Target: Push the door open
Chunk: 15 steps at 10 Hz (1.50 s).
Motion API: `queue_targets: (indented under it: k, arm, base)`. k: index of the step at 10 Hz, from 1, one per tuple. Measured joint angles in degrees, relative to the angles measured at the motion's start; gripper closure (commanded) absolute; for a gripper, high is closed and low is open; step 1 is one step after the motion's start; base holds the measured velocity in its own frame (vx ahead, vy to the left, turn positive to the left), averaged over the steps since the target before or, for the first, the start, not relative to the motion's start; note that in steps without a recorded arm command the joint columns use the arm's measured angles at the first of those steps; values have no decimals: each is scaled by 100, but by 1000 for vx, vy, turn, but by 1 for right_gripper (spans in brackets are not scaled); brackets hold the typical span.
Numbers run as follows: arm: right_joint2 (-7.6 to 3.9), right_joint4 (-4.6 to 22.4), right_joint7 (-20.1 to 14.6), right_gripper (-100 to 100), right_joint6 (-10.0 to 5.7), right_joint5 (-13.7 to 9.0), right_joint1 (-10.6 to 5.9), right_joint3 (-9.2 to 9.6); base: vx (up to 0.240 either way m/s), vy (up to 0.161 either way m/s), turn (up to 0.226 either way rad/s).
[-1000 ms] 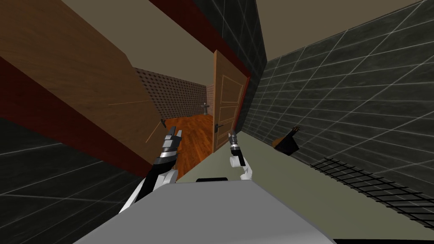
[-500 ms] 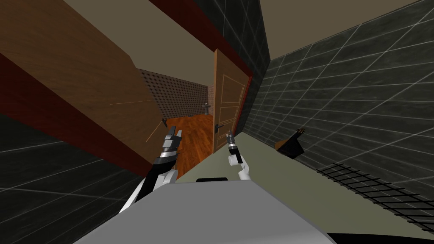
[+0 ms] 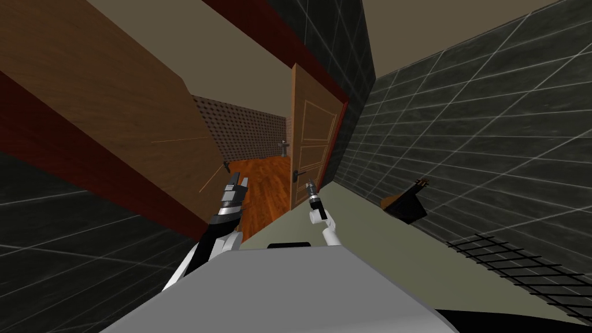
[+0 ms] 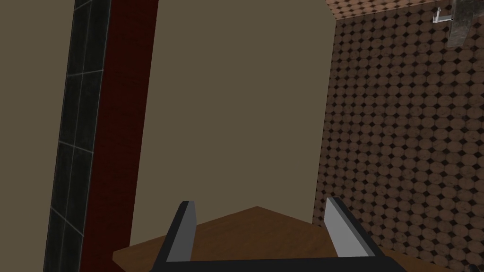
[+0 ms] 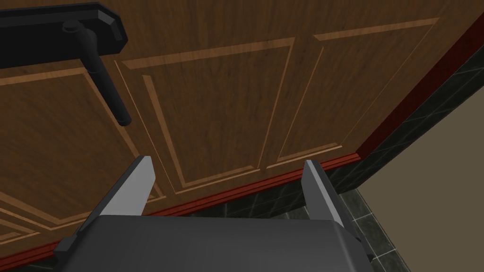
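Door (image 3: 311, 136) ajar: brown wood with inlaid panels, hinged to a dark red frame (image 3: 342, 124), orange plank floor (image 3: 263, 179) visible past its free edge. Right gripper (image 5: 227, 162) up close to the door's face, beside the black lever handle (image 5: 103, 82) on the side toward the hinges. Fingers (image 5: 134, 184) spread wide and holding nothing, tips aimed at a panel of the door. Hard to tell whether touching the wood yet. Left gripper (image 3: 237, 186) raised off the door's free edge, out toward the opening and well apart from the door's face; fingers wide there too, empty.

Judged to be early in the push, with most of the swing left to make.

Possible trouble from here:
- Thin blade tips skidding across the smooth wood as the door turns away and the contact angle changes, ending in lost contact and a door left half open.
- One blade landing alone and taking the whole load, twisting the wrist.
- A sideways slide toward the handle, hooking a finger behind the lever.
- Left arm clipping the big wooden panel (image 3: 115, 110) across the opening from the door, if carried forward without care.
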Motion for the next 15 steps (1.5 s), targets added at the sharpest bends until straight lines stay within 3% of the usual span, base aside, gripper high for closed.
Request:
queue_targets:
  k: [4,12,15]
  arm:
    - [-26,558,-87,-100,-16,6,-325,107]
    - [-165,1982,-373,-100,-109,4,-1221,408]
    - [-183,2307,-429,-100,-55,6,-1427,473]
  base:
    - [31,-69,83]
    - [32,-89,83]
    - [25,-52,55]
